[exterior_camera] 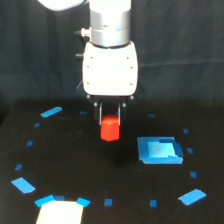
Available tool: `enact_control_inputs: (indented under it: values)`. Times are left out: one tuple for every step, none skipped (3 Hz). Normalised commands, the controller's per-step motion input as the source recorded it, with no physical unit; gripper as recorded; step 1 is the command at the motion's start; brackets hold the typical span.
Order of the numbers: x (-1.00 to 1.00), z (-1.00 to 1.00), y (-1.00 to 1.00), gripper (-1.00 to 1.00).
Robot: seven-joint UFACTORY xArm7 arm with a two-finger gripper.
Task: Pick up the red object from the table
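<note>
The red object (109,129) is a small bright red-orange block sitting between the two dark fingers of my gripper (110,121), which hangs straight down from the white wrist body at the middle of the exterior view. The fingers close on the block's upper sides, and its lower part shows below the fingertips. It appears slightly above the black table (75,150), though the gap beneath it is hard to judge.
A larger blue square (159,150) lies to the exterior view's right of the block. Blue tape marks ring the table, with bigger patches at the left (22,184), back left (51,111) and front right (192,196). A white sheet (60,212) sits at the front edge.
</note>
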Motion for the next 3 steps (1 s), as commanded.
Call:
enact_control_inputs:
  values:
    - [0.36,0.62,-0.33,-1.0]
    - [-0.06,-1.0,0.31,-1.0]
    - [-0.35,-0.25,0.31,-1.0]
